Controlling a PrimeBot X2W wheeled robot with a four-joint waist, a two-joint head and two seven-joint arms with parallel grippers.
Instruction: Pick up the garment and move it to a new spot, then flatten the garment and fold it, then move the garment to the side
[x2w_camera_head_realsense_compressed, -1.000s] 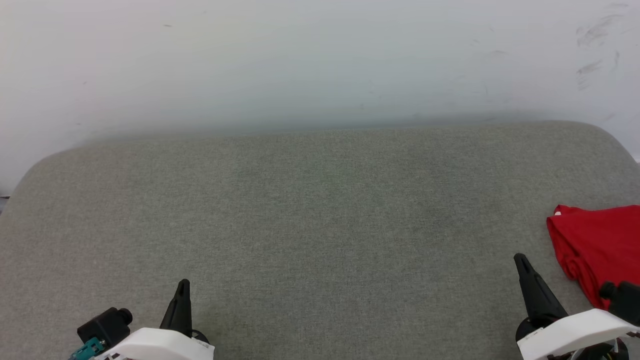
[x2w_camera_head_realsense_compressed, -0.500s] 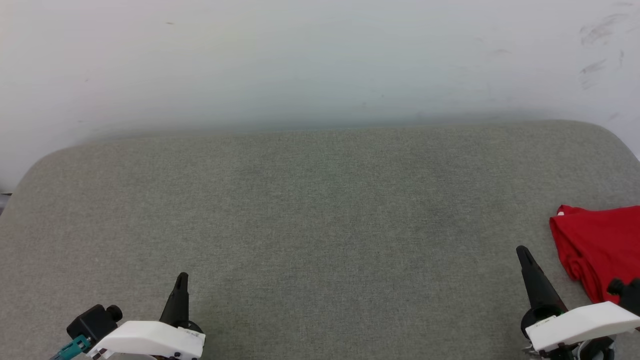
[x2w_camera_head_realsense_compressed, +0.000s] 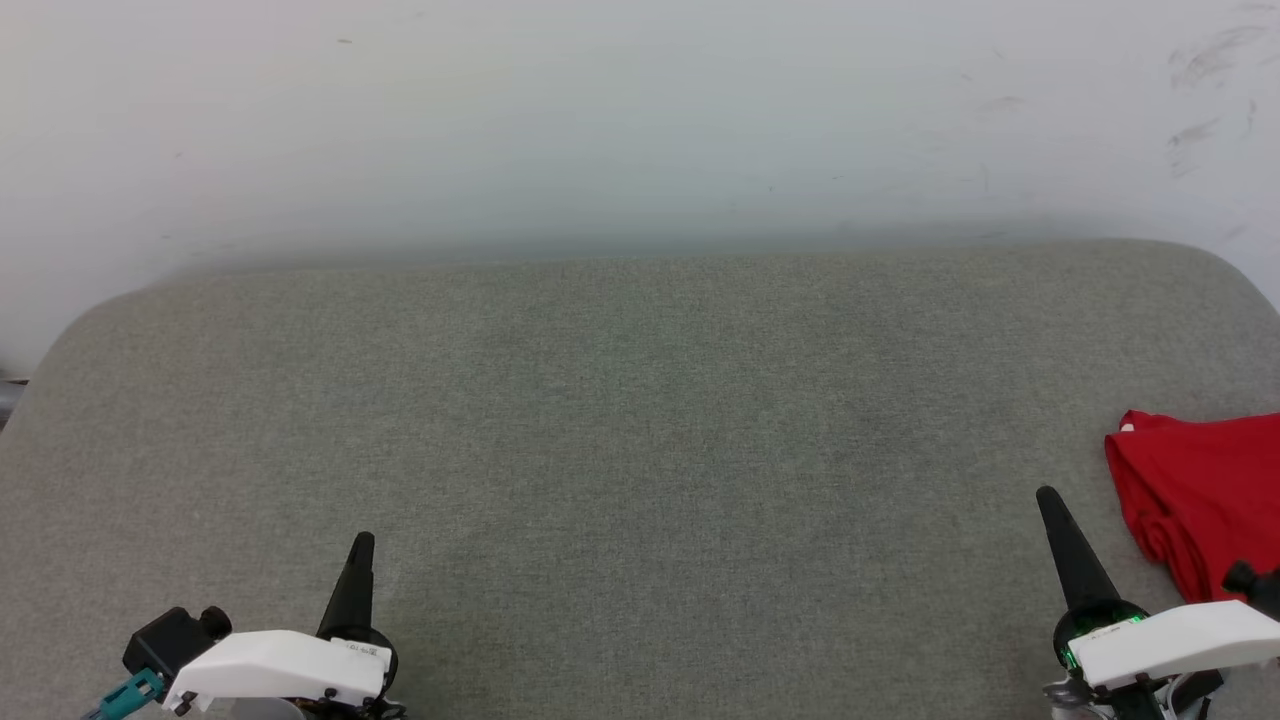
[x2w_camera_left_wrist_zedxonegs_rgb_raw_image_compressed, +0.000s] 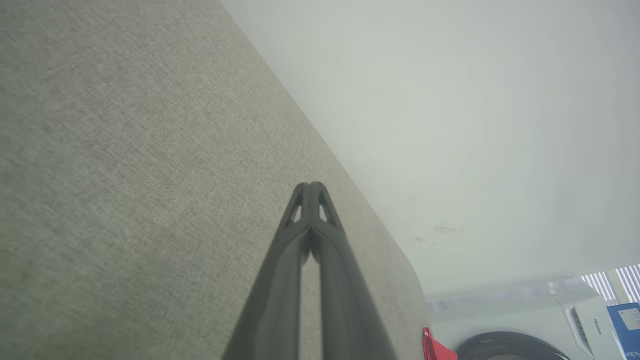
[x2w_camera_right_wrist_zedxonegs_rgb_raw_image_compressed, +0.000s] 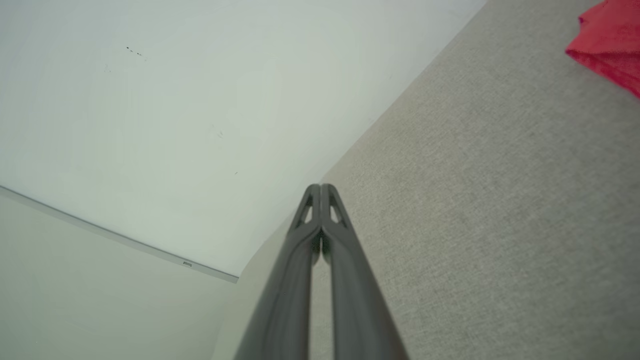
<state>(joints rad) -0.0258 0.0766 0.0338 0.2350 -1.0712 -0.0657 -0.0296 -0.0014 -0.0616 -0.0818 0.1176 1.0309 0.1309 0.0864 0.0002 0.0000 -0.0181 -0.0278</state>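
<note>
You are working over a broad grey fabric surface (x2w_camera_head_realsense_compressed: 640, 450) that runs left to right beneath a pale wall (x2w_camera_head_realsense_compressed: 640, 120), bare across its middle and left. The garment (x2w_camera_head_realsense_compressed: 1195, 495) lies on this surface at the right edge of the head view, bunched into red folds and cut off by the frame. Its full outline and long axis cannot be judged; the left edge you can see runs roughly near to far, the far edge left to right. The right wrist view shows a corner of the same red cloth (x2w_camera_right_wrist_zedxonegs_rgb_raw_image_compressed: 612, 40) off to one side of the finger line, not ahead of it. The right gripper (x2w_camera_head_realsense_compressed: 1047, 497) sits low at the near right with its tip just left of the cloth, close but apart from it. The left gripper (x2w_camera_head_realsense_compressed: 362, 545) sits at the near left, well apart from the cloth with the whole width of the surface between. Both grippers point away from you toward the wall. In the wrist views each pair of fingers (x2w_camera_right_wrist_zedxonegs_rgb_raw_image_compressed: 292, 280) (x2w_camera_left_wrist_zedxonegs_rgb_raw_image_compressed: 280, 280) is pressed tip to tip with nothing held. Judgement: the right arm is clearly the nearer one, and any reach must swing right and slightly farther out, with the jaws parted first.
</note>
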